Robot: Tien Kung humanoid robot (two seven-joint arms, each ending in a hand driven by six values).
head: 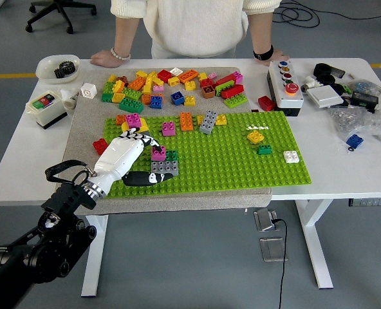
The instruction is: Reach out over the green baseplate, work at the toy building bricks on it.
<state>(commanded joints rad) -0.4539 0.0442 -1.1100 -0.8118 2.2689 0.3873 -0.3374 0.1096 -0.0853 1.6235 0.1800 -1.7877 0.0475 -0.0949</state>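
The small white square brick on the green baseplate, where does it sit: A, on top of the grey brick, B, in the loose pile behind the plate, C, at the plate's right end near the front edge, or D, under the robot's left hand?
C: the small white square brick sits alone at the right end of the green baseplate, far from the robot's left hand and the grey brick.

A big green baseplate [229,164] lies flat on a grey mat, near the front of the table. A few bricks sit on it: a pink brick [158,153] just behind a grey brick [165,167] at the left, an orange brick [186,121] at the back, a white brick [291,156] at the right. Behind it lies a pile of loose bricks [171,87] in many colours.
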